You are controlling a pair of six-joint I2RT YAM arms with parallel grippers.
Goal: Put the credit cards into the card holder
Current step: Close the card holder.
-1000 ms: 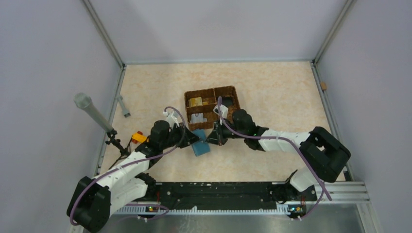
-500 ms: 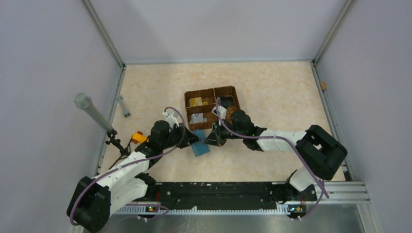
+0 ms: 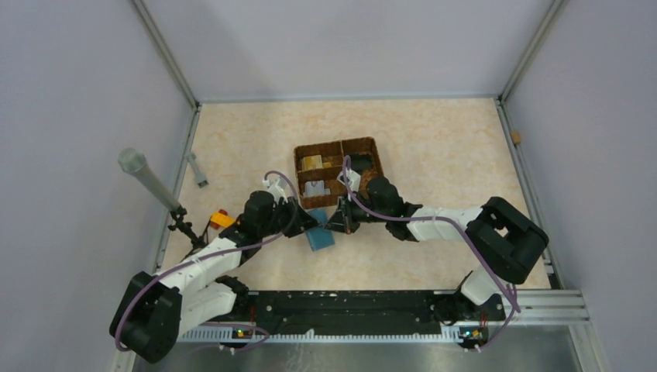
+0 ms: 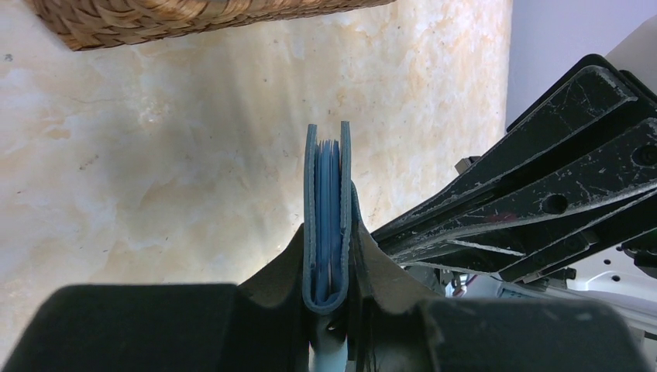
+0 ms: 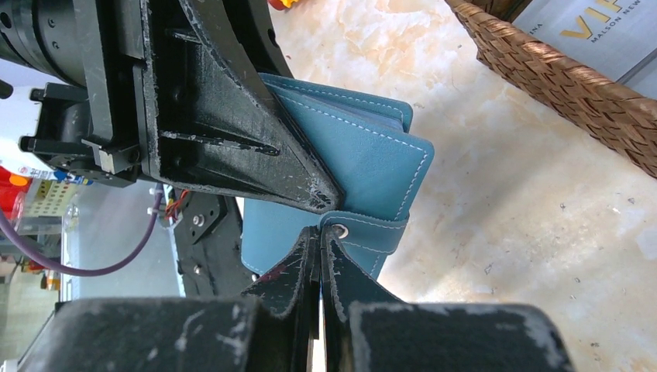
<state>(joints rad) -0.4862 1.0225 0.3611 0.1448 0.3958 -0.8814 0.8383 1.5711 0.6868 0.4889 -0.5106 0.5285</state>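
We count one holder (image 4: 327, 178), plus two cards (image 3: 313, 162) in the basket (image 3: 333, 145). Our left gripper (image 4: 329, 256) clamps the holder; right gripper (image 5: 320, 236) pinches its tab (image 5: 376, 232).

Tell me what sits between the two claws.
The teal card holder: the left claw clamps its folded body and the right claw nips its strap, clearest in the right wrist view.

Teal card holder (image 3: 319, 235), white-stitched, folded shut on edge with lighter blue leaves inside; left gripper (image 4: 329, 240) clamps its fold, right gripper (image 5: 320, 236) pinches its studded strap. Gold credit card (image 3: 312, 162) and white-grey credit card (image 3: 315, 188) lie in the wicker basket (image 3: 333, 145), in its left compartments
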